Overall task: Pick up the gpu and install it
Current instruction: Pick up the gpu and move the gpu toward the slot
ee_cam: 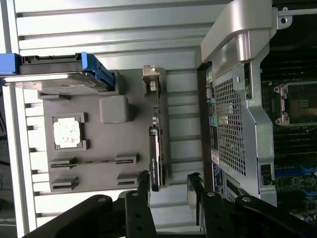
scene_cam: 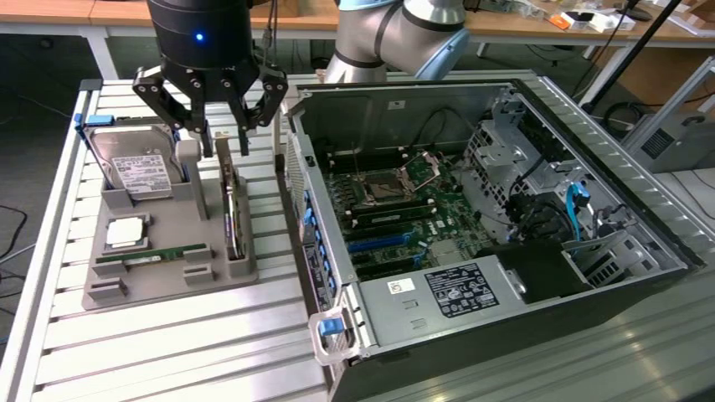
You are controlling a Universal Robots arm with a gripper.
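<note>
Standing on a slatted metal table (scene_cam: 167, 352), a grey tray (scene_cam: 167, 280) carries its load in the exterior view. A hard drive (scene_cam: 140, 172) is propped upright at the far end, a processor chip (scene_cam: 126, 233) lies flat, and a memory stick (scene_cam: 151, 254) sits in a slot. The gpu (scene_cam: 231, 209) stands on edge along the tray's side nearest the computer case (scene_cam: 581, 109). That case lies open on the exterior view's right, with its motherboard (scene_cam: 391, 201) and power supply (scene_cam: 447, 293) exposed. Wooden benches (scene_cam: 503, 25) run along the back of the room. The gripper (scene_cam: 221, 132) hangs directly over the gpu's near part, fingers spread and holding nothing (the card sits in its slot).

In the wrist view the tray lies below the camera with the same parts in place. The gpu (ee_cam: 156, 144) runs lengthwise toward the gripper (ee_cam: 168, 176). Its end lies between the two parted fingertips, closer to one than the other.
</note>
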